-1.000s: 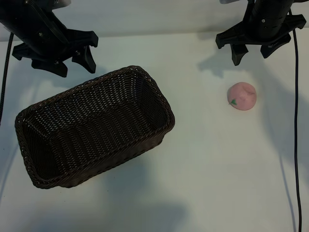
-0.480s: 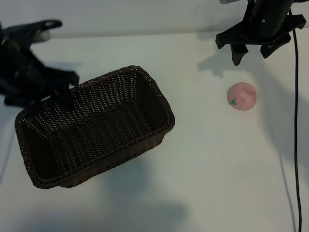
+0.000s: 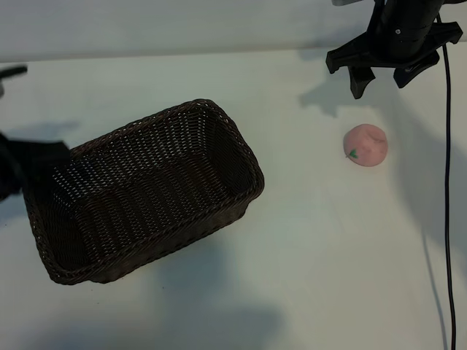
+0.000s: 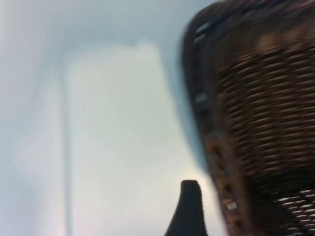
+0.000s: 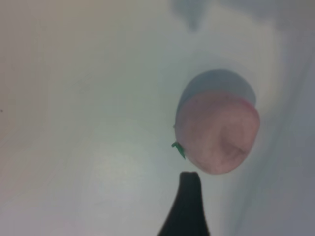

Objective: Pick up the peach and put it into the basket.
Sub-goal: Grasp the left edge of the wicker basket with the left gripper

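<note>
The pale-pink peach (image 3: pixel 365 145) lies on the white table at the right, its green leaf mark facing the basket side. My right gripper (image 3: pixel 382 80) hovers open just behind it, holding nothing. In the right wrist view the peach (image 5: pixel 219 135) sits just beyond one dark fingertip (image 5: pixel 189 199). The dark brown wicker basket (image 3: pixel 219 111) stands empty at centre-left, turned at an angle. My left gripper (image 3: pixel 31 164) is a blurred dark shape at the left edge, by the basket's left end. Its wrist view shows the basket wall (image 4: pixel 256 108) beside one fingertip (image 4: pixel 191 204), with nothing held.
A black cable (image 3: pixel 447 182) hangs down the right edge of the table. Bare white tabletop (image 3: pixel 314 248) lies between the basket and the peach and along the front. A pale wall (image 3: pixel 182 25) closes off the back.
My left arm has swung from behind the basket's far left corner forward and outward to the left edge. The right gripper, peach and basket have stayed put.
</note>
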{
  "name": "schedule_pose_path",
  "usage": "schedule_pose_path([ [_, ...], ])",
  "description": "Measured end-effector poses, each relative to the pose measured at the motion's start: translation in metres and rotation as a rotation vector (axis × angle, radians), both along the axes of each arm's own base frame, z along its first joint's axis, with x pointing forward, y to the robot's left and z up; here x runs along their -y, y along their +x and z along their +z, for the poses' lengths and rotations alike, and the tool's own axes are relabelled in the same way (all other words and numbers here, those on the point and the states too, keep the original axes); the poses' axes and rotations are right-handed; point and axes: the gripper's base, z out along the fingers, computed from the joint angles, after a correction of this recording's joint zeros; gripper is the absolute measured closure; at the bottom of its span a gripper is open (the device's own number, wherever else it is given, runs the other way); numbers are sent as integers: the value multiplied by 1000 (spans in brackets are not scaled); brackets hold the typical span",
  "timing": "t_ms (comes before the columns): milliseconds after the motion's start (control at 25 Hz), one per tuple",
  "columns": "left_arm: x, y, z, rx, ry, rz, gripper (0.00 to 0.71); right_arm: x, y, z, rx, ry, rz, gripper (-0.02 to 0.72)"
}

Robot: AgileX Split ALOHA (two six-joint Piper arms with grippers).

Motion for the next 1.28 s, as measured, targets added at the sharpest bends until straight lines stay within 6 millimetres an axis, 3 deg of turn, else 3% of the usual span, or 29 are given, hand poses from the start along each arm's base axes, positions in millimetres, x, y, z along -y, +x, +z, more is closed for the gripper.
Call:
schedule_pose_path([
  [240, -2, -10, -31, 6, -6, 47, 121, 0, 0, 0, 0, 0, 0, 104],
  [440, 0, -3, -39, 31, -24, 60, 121, 0, 0, 0, 0, 0, 0, 104],
  [960, 4, 12, -94, -93, -14, 74, 121, 0, 0, 0, 0, 0, 0, 104],
  [1280, 5, 15, -107, -120, -13, 75, 144, 0, 0, 0, 0, 0, 0, 104],
])
